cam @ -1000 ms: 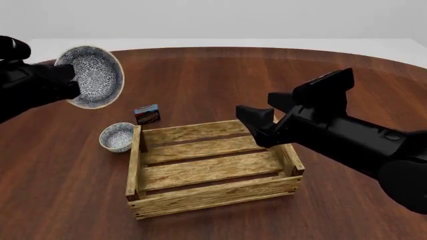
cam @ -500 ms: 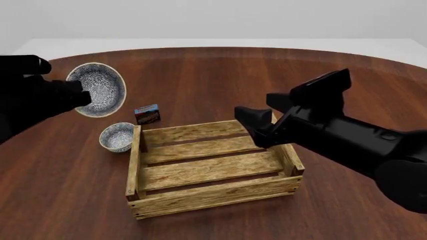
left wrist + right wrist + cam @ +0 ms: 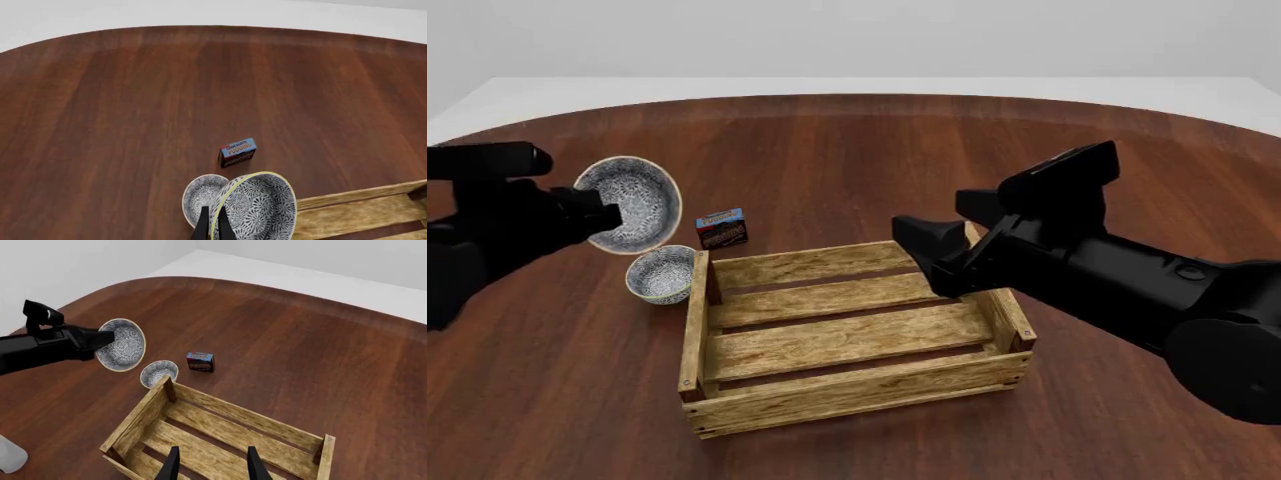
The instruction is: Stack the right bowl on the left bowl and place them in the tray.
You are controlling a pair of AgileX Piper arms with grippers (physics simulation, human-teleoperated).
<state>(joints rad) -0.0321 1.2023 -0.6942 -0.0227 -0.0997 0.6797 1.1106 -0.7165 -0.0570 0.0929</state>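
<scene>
Black left gripper [image 3: 598, 213] pinches a tilted bowl [image 3: 631, 203] above the second bowl [image 3: 662, 274]; the front view shows the right gripper [image 3: 212, 463] spread over the tray [image 3: 220, 435].

A bare simulated test scene: round wooden table [image 3: 827, 140] on a plain white floor [image 3: 300, 277].

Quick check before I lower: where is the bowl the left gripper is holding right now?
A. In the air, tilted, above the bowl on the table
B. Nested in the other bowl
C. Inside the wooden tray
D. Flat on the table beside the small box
A: the left gripper holds the larger bowl tilted in the air above the smaller bowl, which rests on the table beside the tray.
</scene>
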